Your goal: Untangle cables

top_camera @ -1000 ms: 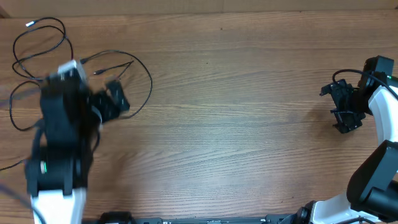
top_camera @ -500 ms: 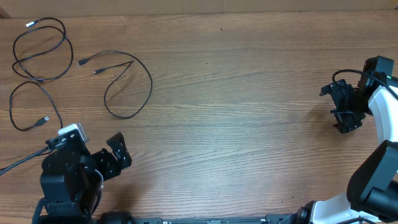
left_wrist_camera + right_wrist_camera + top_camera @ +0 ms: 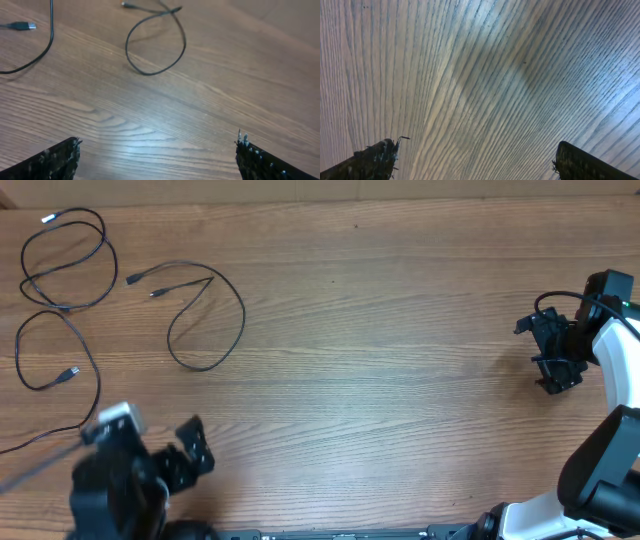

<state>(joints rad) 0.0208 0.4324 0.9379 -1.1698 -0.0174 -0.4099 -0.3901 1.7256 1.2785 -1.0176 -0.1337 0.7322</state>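
Thin black cables lie apart at the table's far left. One cable (image 3: 215,320) forms a loop with two plug ends near its top; it also shows in the left wrist view (image 3: 155,45). A longer cable (image 3: 62,275) with a pale tip at the far corner coils further left and ends in a plug (image 3: 72,371), seen in the left wrist view (image 3: 22,25). My left gripper (image 3: 195,445) is open and empty near the front left edge, well short of the cables. My right gripper (image 3: 548,350) is open and empty at the far right.
The wooden table (image 3: 380,360) carries nothing else. A thicker black arm cable (image 3: 30,442) trails off the left edge beside my left arm. My right arm's base stands at the front right.
My left arm has pulled back from the cables toward the front edge, leaving the looped cable uncovered. The right arm has not moved.
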